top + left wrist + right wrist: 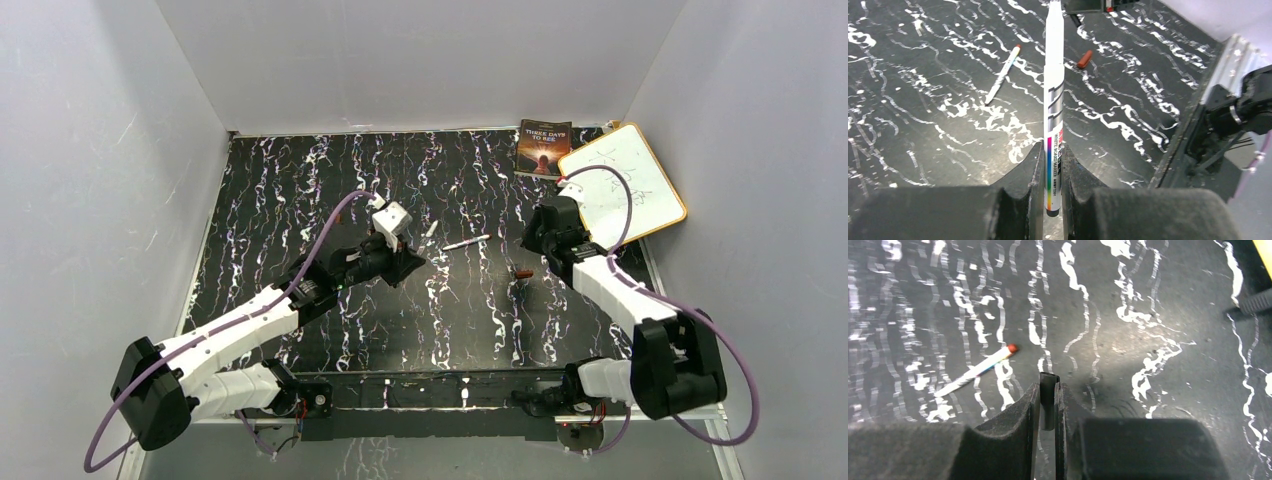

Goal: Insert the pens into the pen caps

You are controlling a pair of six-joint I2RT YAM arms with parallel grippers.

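My left gripper is shut on a white pen, gripping near its rear end; the pen points towards my right gripper. My right gripper is shut on a black pen cap, whose open end sticks out past the fingertips. A second white pen, red at one end, lies on the table between the grippers. A reddish-brown pen cap lies loose near the right gripper. A third pen is not clearly seen.
The table is black marble with white streaks. A whiteboard with an orange frame leans at the back right, and a book lies beside it. Grey walls enclose the table on three sides.
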